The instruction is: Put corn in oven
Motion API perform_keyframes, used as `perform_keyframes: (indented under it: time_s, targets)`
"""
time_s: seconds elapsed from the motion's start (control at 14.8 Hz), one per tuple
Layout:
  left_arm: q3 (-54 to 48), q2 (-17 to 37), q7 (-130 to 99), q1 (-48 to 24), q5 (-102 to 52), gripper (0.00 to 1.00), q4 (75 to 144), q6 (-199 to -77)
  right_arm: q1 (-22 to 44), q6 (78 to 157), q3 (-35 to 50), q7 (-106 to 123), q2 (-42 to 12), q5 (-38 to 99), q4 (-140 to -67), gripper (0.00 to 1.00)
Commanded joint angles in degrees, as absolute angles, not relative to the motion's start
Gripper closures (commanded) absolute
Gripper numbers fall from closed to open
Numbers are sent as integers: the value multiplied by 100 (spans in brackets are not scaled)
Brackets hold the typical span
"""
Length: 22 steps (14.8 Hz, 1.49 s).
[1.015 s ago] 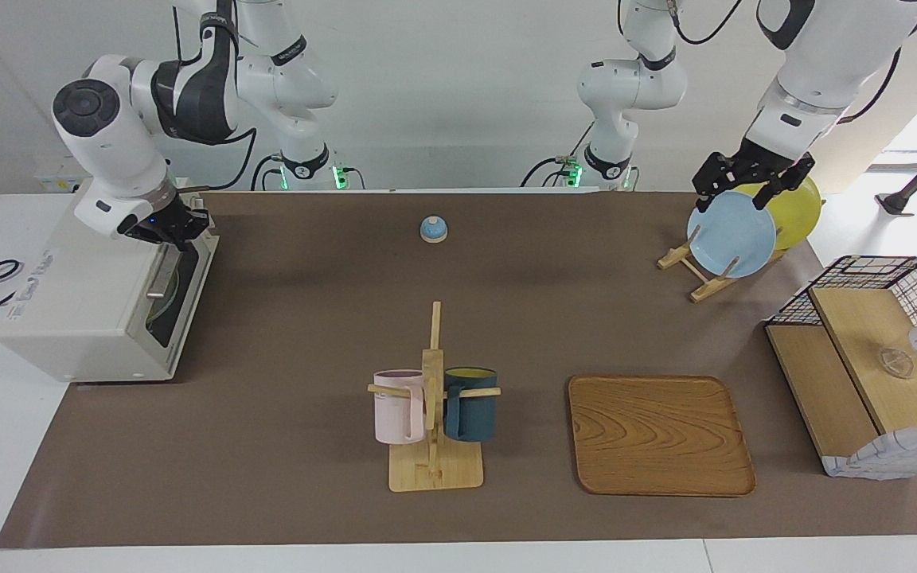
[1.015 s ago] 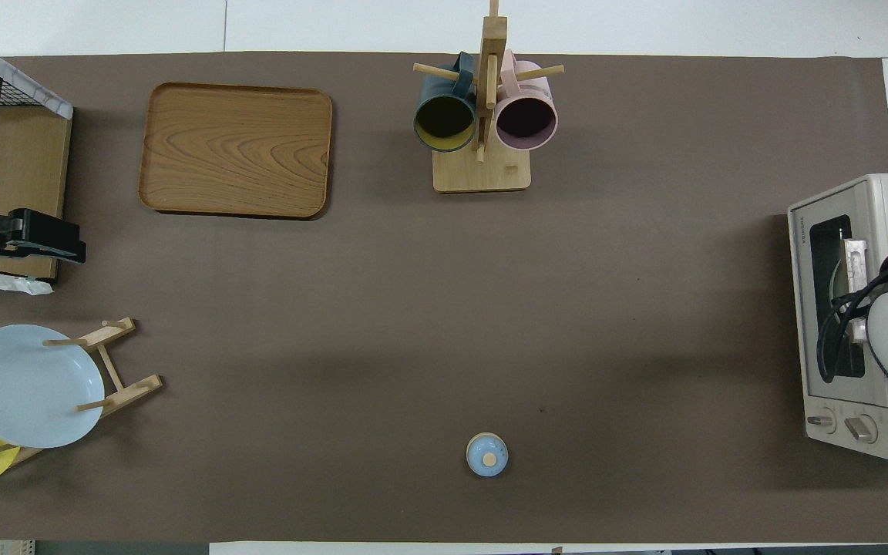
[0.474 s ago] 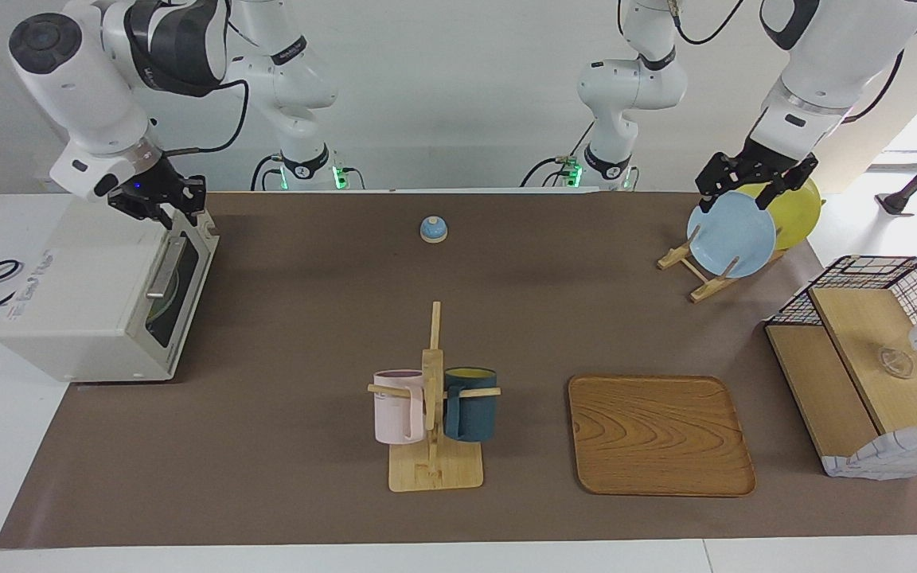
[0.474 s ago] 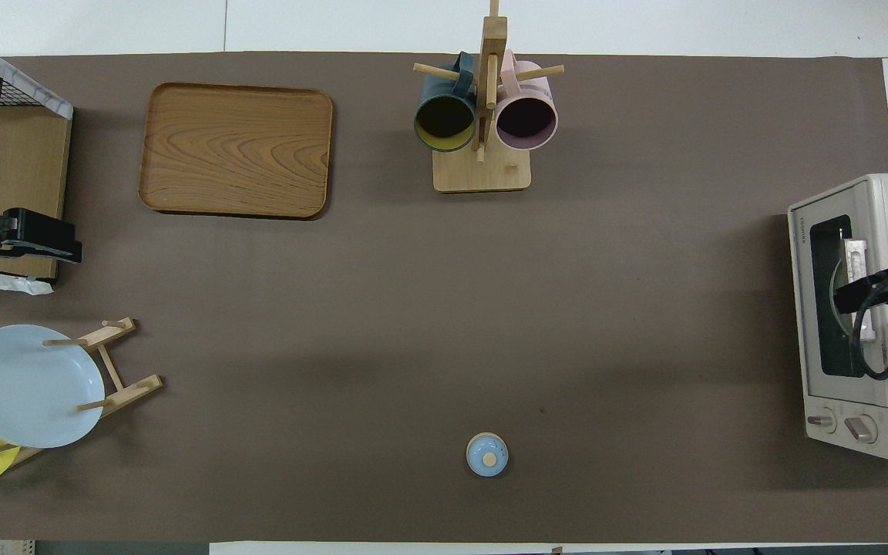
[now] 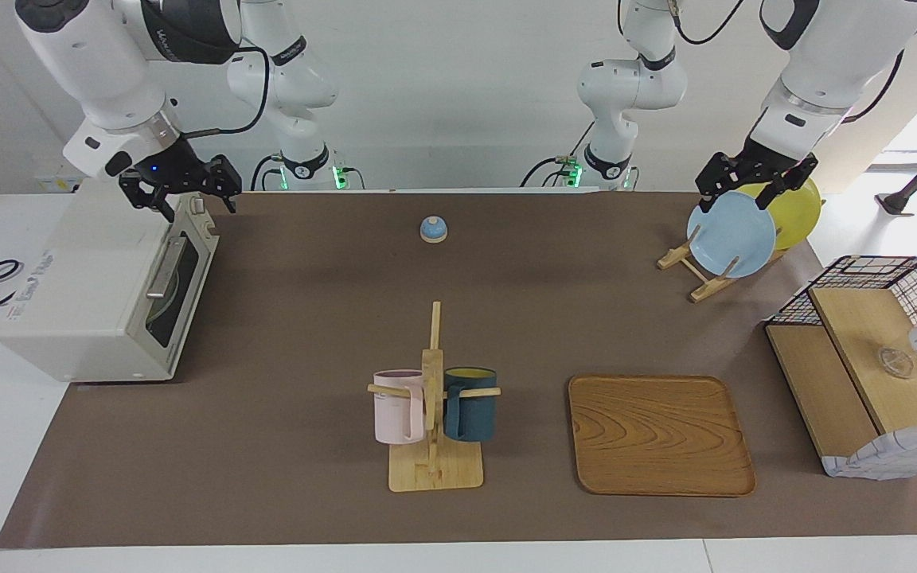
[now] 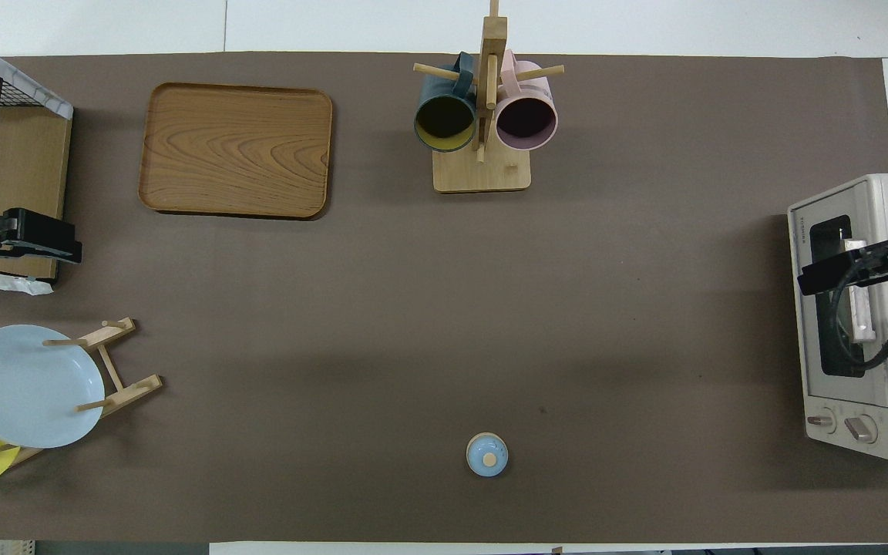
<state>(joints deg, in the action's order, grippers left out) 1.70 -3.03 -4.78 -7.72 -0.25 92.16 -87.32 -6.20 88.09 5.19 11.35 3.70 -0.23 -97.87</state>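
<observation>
The off-white oven (image 5: 84, 294) stands at the right arm's end of the table with its dark glass door (image 5: 176, 274) shut; it also shows in the overhead view (image 6: 868, 324). The corn is not in view on the table or in either gripper. My right gripper (image 5: 181, 199) hangs open and empty just above the oven door's top edge, without touching it, and it shows in the overhead view (image 6: 849, 266) too. My left gripper (image 5: 745, 195) is open and empty above the plates at the left arm's end.
A blue plate (image 5: 731, 239) and a yellow plate (image 5: 797, 211) stand in a wooden rack. A mug stand (image 5: 433, 414) holds two mugs. A wooden tray (image 5: 660, 434), a wooden box with a wire basket (image 5: 872, 358) and a small blue bell (image 5: 433, 229) are also on the mat.
My right gripper has risen from the oven door's top edge and moved toward the table's middle, with its fingers spread wide. The door stays shut. The left gripper has barely moved.
</observation>
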Motion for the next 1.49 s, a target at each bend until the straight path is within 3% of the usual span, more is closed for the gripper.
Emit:
perform_keyframes:
  time_s: [0.0, 1.42]
  targets:
    - [123, -396, -457, -694, -9, 0, 9264, -8666, 94, 8666, -59, 809, 141, -26, -9343, 0]
    - [123, -396, -457, -694, -9, 0, 9264, -8666, 211, 8473, -404, 791, -132, 79, -9053, 0]
